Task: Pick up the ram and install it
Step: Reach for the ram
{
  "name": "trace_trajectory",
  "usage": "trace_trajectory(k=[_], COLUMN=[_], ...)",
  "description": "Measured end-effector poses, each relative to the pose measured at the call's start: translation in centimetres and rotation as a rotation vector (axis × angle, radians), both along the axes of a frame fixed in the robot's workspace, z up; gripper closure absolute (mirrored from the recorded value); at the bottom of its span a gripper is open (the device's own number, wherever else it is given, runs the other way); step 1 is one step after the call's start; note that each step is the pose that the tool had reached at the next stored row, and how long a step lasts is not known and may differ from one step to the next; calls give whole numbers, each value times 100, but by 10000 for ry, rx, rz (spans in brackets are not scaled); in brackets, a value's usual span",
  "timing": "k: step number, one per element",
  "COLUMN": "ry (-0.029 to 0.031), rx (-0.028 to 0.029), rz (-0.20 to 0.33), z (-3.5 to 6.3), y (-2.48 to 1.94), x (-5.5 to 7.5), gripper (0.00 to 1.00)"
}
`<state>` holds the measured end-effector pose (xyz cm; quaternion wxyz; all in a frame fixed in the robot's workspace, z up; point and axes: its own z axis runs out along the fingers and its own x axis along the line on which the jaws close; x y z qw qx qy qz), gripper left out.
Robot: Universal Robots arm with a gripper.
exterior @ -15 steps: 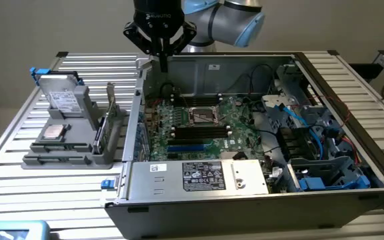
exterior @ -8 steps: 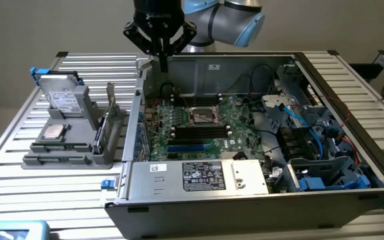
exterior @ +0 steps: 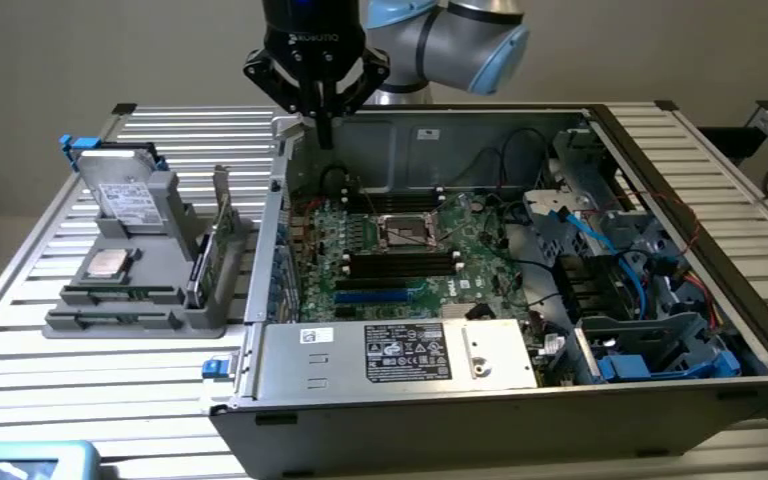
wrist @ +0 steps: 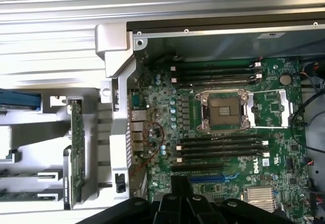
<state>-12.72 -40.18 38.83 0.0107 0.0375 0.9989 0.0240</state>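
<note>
Ram (exterior: 117,296) in rack (exterior: 131,328) beside case (exterior: 491,430)

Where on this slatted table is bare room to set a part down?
Bare table slats lie between the gray parts holder and the table's near edge, beside the computer case. Inside the case, cables and drive cages crowd it.

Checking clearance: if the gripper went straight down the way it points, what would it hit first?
Probably the motherboard, close to the case wall. The gripper hangs above that corner, but depth is unclear.

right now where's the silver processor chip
The silver processor chip lies on the gray parts holder at the exterior view's left, outside the open computer case, next to the hard drive.
</note>
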Motion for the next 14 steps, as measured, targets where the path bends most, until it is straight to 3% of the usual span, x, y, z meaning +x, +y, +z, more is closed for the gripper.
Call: trace_trajectory(k=[14], ry=[2], rx=[0], rz=[1], z=[-33], y=[-58], x=[-598], gripper=[89])
